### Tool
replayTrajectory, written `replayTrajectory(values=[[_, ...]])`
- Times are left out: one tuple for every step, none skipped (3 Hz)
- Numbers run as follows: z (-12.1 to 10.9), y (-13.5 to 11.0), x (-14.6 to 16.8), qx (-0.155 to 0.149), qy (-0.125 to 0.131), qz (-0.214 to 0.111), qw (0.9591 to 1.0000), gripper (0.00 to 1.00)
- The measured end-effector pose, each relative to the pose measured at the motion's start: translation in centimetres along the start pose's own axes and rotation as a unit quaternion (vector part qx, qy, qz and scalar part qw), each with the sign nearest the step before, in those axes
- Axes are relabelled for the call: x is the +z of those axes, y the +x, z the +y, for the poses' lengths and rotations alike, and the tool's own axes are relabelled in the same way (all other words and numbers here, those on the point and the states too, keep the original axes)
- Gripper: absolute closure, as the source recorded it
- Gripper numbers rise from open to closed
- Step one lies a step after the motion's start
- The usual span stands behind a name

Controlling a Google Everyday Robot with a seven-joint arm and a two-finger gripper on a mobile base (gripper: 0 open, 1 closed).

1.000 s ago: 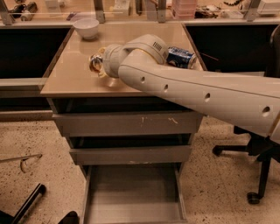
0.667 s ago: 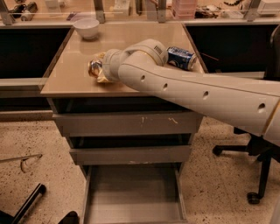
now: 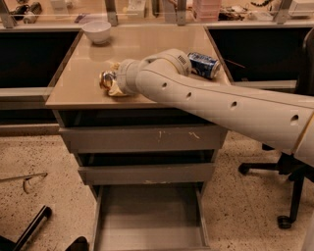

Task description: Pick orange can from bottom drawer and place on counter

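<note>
The orange can (image 3: 105, 78) is being let go by my gripper (image 3: 112, 83) at the front left part of the beige counter (image 3: 147, 44), at or just above its surface. The gripper's pale fingers (image 3: 117, 89) are opening around the can, and the thick white arm reaches in from the right and hides part of the can. The bottom drawer (image 3: 147, 215) stands pulled open below the cabinet, and its grey floor is bare.
A blue and white can (image 3: 203, 64) lies on its side on the counter's right part. A white bowl (image 3: 96, 30) stands at the counter's back left. A cluttered ledge (image 3: 162, 12) runs behind. A black office chair base (image 3: 287, 171) is at the right.
My gripper with the orange can has moved slightly down and toward the counter's front edge. Drawer, blue can and bowl have not moved.
</note>
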State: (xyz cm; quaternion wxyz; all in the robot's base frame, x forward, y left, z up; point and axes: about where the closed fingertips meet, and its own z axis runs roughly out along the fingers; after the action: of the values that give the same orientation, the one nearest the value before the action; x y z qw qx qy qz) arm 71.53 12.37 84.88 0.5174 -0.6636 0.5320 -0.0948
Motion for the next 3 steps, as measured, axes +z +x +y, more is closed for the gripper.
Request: replayTrajectory(values=[[0.00, 0.00, 0.00, 0.000, 0.000, 0.000, 1.0000, 0.58], [0.00, 0.00, 0.00, 0.000, 0.000, 0.000, 1.0000, 0.35], [0.00, -0.01, 0.00, 0.000, 0.000, 0.000, 1.0000, 0.12]])
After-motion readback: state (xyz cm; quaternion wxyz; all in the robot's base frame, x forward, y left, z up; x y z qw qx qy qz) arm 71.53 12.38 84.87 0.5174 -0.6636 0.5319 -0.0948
